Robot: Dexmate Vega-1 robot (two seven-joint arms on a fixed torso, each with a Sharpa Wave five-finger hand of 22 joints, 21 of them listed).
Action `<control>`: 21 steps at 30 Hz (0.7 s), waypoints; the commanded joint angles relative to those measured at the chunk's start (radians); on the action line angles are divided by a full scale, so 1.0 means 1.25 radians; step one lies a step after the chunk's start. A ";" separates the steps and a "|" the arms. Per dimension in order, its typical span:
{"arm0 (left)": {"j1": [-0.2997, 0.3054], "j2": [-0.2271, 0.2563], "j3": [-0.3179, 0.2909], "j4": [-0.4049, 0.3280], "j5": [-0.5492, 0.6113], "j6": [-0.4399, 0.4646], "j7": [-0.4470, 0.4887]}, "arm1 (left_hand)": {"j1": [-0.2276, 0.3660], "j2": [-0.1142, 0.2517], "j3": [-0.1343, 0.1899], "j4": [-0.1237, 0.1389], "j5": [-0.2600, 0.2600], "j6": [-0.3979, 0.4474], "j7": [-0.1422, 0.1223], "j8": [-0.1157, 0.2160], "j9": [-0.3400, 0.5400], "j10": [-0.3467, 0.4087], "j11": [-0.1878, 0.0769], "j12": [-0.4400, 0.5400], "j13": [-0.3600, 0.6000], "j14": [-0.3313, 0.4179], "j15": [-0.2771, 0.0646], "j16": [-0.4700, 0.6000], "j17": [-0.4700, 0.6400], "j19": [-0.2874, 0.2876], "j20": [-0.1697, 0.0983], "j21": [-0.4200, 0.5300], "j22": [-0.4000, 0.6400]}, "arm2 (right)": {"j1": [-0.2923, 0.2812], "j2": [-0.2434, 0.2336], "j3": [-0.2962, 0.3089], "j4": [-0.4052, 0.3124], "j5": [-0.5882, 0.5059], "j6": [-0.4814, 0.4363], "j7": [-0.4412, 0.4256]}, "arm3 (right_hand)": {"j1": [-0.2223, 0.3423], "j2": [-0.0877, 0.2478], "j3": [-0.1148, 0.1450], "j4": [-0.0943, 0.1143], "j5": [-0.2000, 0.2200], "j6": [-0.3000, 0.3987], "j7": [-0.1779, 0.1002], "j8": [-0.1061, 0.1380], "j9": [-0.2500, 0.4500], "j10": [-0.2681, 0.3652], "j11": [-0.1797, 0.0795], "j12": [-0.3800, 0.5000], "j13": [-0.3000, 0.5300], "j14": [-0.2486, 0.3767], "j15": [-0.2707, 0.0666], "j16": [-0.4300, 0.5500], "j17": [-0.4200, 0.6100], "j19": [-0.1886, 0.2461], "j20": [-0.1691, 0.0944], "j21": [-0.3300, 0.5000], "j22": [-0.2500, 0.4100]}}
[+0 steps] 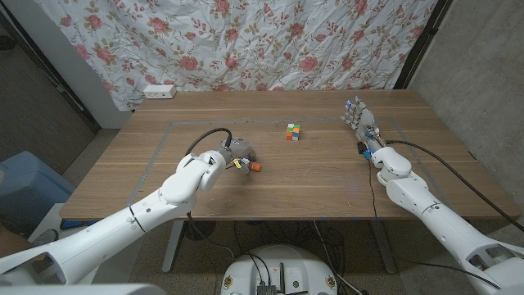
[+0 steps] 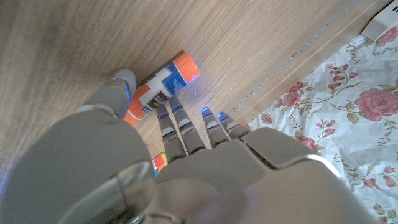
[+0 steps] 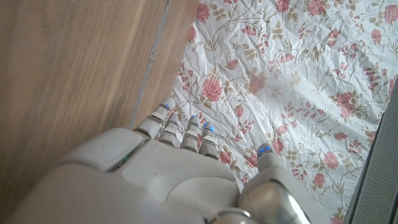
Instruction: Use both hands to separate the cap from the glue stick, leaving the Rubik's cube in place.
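The glue stick (image 1: 253, 166) lies on the wooden table (image 1: 311, 184) left of centre, its orange cap end poking out toward the middle. My left hand (image 1: 233, 157) is curled down over it. In the left wrist view the white-labelled glue stick (image 2: 163, 84) lies between the thumb (image 2: 118, 87) and the fingers (image 2: 180, 127), which press against its lower part. The Rubik's cube (image 1: 292, 131) stands alone further back near the centre. My right hand (image 1: 363, 124) stands far right near the back, fingers apart, holding nothing.
A white power strip (image 1: 159, 92) lies at the table's back left corner, seen also as a white power strip (image 2: 382, 25) in the left wrist view. A floral cloth (image 1: 270, 41) hangs behind the table. A taped outline (image 1: 164, 139) marks the tabletop.
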 commanded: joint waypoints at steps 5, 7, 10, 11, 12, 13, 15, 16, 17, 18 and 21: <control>-0.002 0.008 0.001 0.009 -0.033 -0.021 0.050 | 0.020 0.015 -0.016 0.000 0.008 0.052 -0.001 0.008 0.002 0.055 0.000 0.000 0.000 0.035 -0.077 0.004 0.002 0.025 -0.008 0.005 0.002 | -0.014 -0.002 0.004 -0.015 -0.003 -0.001 -0.013 | -0.004 0.014 -0.002 -0.002 0.001 0.007 -0.005 0.003 0.003 0.006 0.000 0.003 0.003 0.001 0.010 0.005 0.000 0.003 0.006 0.004 0.002; 0.000 0.012 -0.001 0.010 -0.037 -0.026 0.064 | 0.031 0.019 -0.023 -0.001 0.008 0.087 0.000 0.012 0.003 0.076 -0.002 -0.005 0.000 0.052 -0.084 0.003 0.002 0.039 -0.011 0.005 0.002 | -0.014 0.000 0.004 -0.013 -0.004 0.001 -0.013 | -0.004 0.014 -0.002 -0.002 0.001 0.008 -0.007 0.003 0.003 0.006 0.000 0.003 0.003 0.001 0.011 0.005 0.000 0.003 0.006 0.004 0.002; 0.012 0.015 -0.006 0.010 -0.041 -0.027 0.100 | 0.046 0.021 -0.032 -0.002 0.008 0.128 0.000 0.014 0.003 0.108 -0.003 -0.007 0.000 0.084 -0.094 0.005 0.002 0.053 -0.013 0.004 0.002 | -0.014 0.002 0.004 -0.009 -0.004 0.005 -0.015 | -0.005 0.014 -0.002 -0.002 0.001 0.009 -0.008 0.003 0.003 0.007 0.000 0.003 0.003 0.001 0.010 0.006 0.000 0.004 0.007 0.004 0.002; 0.013 0.020 -0.008 0.011 -0.046 -0.034 0.109 | 0.054 0.022 -0.038 -0.002 0.007 0.147 0.000 0.014 0.003 0.125 -0.003 -0.008 0.001 0.094 -0.097 0.003 0.002 0.064 -0.016 0.006 0.002 | -0.014 0.002 0.004 -0.009 -0.005 0.005 -0.017 | -0.005 0.014 -0.002 -0.002 0.001 0.009 -0.007 0.003 0.003 0.007 -0.001 0.003 0.003 0.002 0.010 0.006 0.000 0.004 0.007 0.004 0.002; 0.015 0.019 -0.008 0.011 -0.045 -0.030 0.110 | 0.058 0.022 -0.041 -0.002 0.007 0.158 0.000 0.015 0.003 0.131 -0.004 -0.010 0.001 0.102 -0.100 0.004 0.002 0.068 -0.016 0.005 0.002 | -0.014 0.002 0.004 -0.010 -0.006 0.005 -0.018 | -0.005 0.014 -0.003 -0.002 0.001 0.009 -0.008 0.003 0.003 0.007 -0.001 0.003 0.003 0.002 0.010 0.006 0.000 0.004 0.007 0.004 0.002; 0.015 0.023 -0.010 0.013 -0.052 -0.037 0.116 | 0.059 0.022 -0.042 -0.002 0.007 0.160 -0.001 0.014 0.003 0.133 -0.004 -0.010 0.001 0.103 -0.101 0.003 0.002 0.071 -0.017 0.006 0.002 | -0.015 0.003 0.005 -0.009 -0.005 0.006 -0.018 | -0.005 0.014 -0.003 -0.002 0.001 0.010 -0.008 0.003 0.003 0.007 0.000 0.003 0.003 0.002 0.011 0.006 0.000 0.005 0.007 0.004 0.002; 0.018 0.022 -0.010 0.015 -0.052 -0.033 0.123 | 0.062 0.021 -0.043 -0.003 0.007 0.167 0.000 0.015 0.003 0.136 -0.004 -0.011 0.001 0.107 -0.102 0.003 0.002 0.074 -0.018 0.005 0.002 | -0.015 0.005 0.005 -0.007 -0.005 0.008 -0.020 | -0.005 0.014 -0.003 -0.002 0.001 0.011 -0.008 0.003 0.003 0.007 -0.001 0.003 0.003 0.003 0.012 0.007 0.000 0.005 0.007 0.004 0.002; 0.020 0.021 -0.010 0.016 -0.051 -0.028 0.126 | 0.068 0.020 -0.047 -0.003 0.008 0.184 0.000 0.017 0.004 0.142 -0.003 -0.013 0.001 0.112 -0.105 0.002 0.002 0.078 -0.019 0.005 0.002 | -0.015 0.005 0.006 -0.007 -0.006 0.009 -0.021 | -0.005 0.014 -0.003 -0.002 0.001 0.011 -0.008 0.004 0.003 0.008 0.000 0.003 0.003 0.003 0.012 0.007 0.000 0.006 0.008 0.004 0.002; 0.021 0.023 -0.011 0.017 -0.053 -0.031 0.133 | 0.071 0.019 -0.049 -0.003 0.007 0.192 0.000 0.018 0.004 0.145 -0.004 -0.014 0.001 0.116 -0.105 0.002 0.002 0.081 -0.020 0.005 0.002 | -0.016 0.005 0.006 -0.007 -0.006 0.009 -0.021 | -0.006 0.014 -0.003 -0.002 0.001 0.012 -0.009 0.004 0.003 0.008 -0.001 0.004 0.003 0.003 0.013 0.007 0.000 0.006 0.008 0.004 0.002; 0.022 0.022 -0.010 0.017 -0.052 -0.027 0.131 | 0.074 0.018 -0.051 -0.003 0.007 0.200 0.000 0.018 0.004 0.151 -0.004 -0.014 0.001 0.120 -0.106 0.002 0.002 0.083 -0.020 0.005 0.002 | -0.016 0.006 0.006 -0.007 -0.005 0.011 -0.021 | -0.006 0.014 -0.003 -0.002 0.001 0.013 -0.009 0.004 0.003 0.008 -0.001 0.004 0.003 0.003 0.012 0.007 0.000 0.005 0.008 0.004 0.002; 0.017 0.026 -0.007 0.021 -0.052 -0.036 0.134 | 0.077 0.018 -0.054 -0.003 0.007 0.208 0.000 0.019 0.004 0.157 -0.004 -0.014 0.001 0.125 -0.108 0.001 0.002 0.089 -0.021 0.005 0.002 | -0.017 0.006 0.007 -0.008 -0.007 0.010 -0.025 | -0.006 0.014 -0.003 -0.002 0.001 0.014 -0.010 0.004 0.004 0.010 -0.001 0.004 0.003 0.003 0.013 0.007 0.000 0.007 0.009 0.004 0.002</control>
